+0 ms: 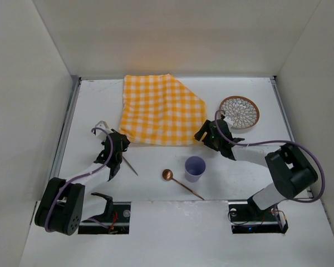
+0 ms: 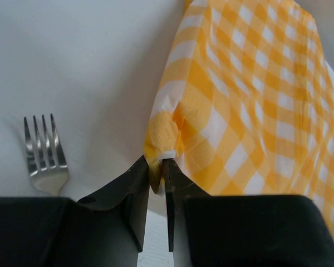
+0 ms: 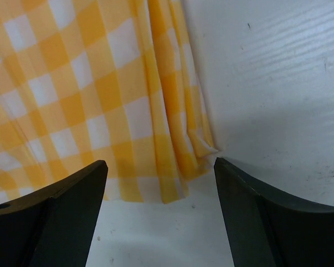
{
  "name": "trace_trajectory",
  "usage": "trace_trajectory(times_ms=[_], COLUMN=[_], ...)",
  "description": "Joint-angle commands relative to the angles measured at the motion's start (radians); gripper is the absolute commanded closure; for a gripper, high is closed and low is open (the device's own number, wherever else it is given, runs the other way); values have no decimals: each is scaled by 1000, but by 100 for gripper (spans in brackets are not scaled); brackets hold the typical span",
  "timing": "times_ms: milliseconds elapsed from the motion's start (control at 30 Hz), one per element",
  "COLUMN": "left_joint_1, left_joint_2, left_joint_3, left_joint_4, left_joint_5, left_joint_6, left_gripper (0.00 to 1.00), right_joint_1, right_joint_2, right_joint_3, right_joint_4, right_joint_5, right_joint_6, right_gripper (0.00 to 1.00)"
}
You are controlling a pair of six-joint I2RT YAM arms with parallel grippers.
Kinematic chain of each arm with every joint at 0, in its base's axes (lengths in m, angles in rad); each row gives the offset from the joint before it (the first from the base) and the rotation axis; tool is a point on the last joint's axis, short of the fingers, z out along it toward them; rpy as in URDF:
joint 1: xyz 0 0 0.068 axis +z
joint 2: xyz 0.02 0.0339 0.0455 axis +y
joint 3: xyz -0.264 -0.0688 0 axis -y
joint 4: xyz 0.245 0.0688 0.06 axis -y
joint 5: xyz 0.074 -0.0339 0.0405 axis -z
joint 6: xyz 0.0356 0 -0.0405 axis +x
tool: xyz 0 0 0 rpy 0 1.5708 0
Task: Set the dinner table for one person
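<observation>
A yellow-and-white checked cloth (image 1: 161, 108) lies spread on the far middle of the white dinner table (image 1: 94, 105). My left gripper (image 1: 121, 142) is shut on the cloth's near-left corner, which shows pinched between the jaws in the left wrist view (image 2: 156, 167). My right gripper (image 1: 204, 134) is open at the cloth's near-right corner. In the right wrist view (image 3: 160, 167) the wrinkled edge of the cloth (image 3: 100, 94) lies between the wide-apart fingers, untouched.
A patterned brown-rimmed plate (image 1: 239, 112) sits at the far right. A lavender cup (image 1: 194, 168) and a copper spoon (image 1: 181, 182) lie in the near middle. A fork (image 2: 44, 150) lies beside the left gripper, also seen from above (image 1: 130, 165). White walls enclose the table.
</observation>
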Motion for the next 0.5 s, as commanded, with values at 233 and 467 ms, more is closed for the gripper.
trace_trajectory(times_ms=[233,467], left_joint_1=[17,29], left_joint_2=[10,15], left_joint_3=[-60,-43], left_joint_4=[84,77], left_joint_5=[-3,9], left_joint_6=[-56,-76], left_gripper=[85,85], right_joint_1=[-33,-106], right_joint_2=[86,-21], right_joint_3=[39,55], right_joint_4=[28,141], right_joint_5=[-73,-8], right_joint_6=[117,50], right_gripper=[43,83])
